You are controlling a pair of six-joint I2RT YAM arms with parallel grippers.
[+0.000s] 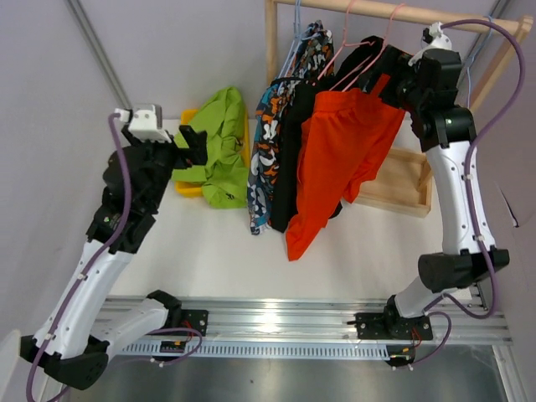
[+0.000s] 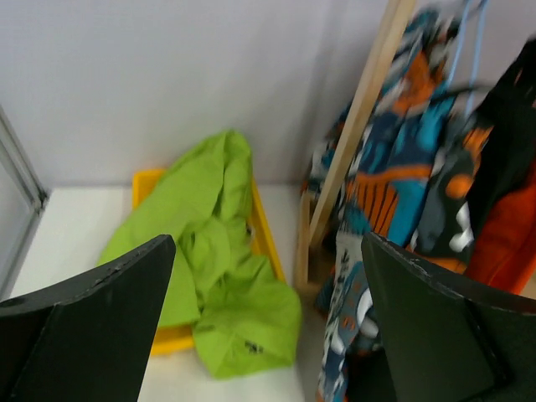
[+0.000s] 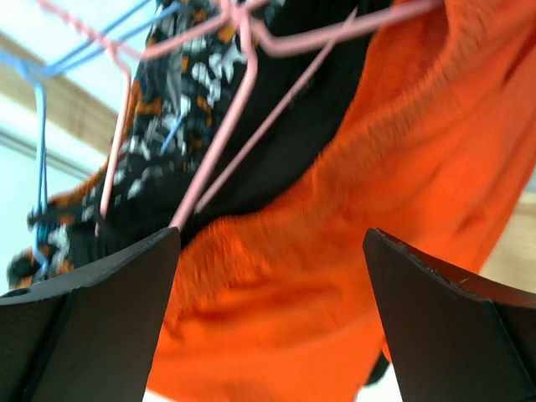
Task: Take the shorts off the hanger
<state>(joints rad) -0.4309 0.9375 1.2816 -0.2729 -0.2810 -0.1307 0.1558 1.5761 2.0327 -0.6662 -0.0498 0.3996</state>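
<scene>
On the counter [image 1: 218,251], lime green shorts [image 1: 219,144] lie in a yellow bin [image 2: 147,181] before the spread left gripper [image 1: 191,144]; the right gripper [image 3: 272,239], also spread, faces hung orange-red shorts [image 3: 402,193].

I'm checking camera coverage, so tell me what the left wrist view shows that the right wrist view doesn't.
Only the left wrist view: green shorts heaped on a yellow tray, plus the wooden rack post. Only the right wrist view: pink hangers seen close up. Both: the orange shorts, black shorts and patterned shorts hanging together.
</scene>
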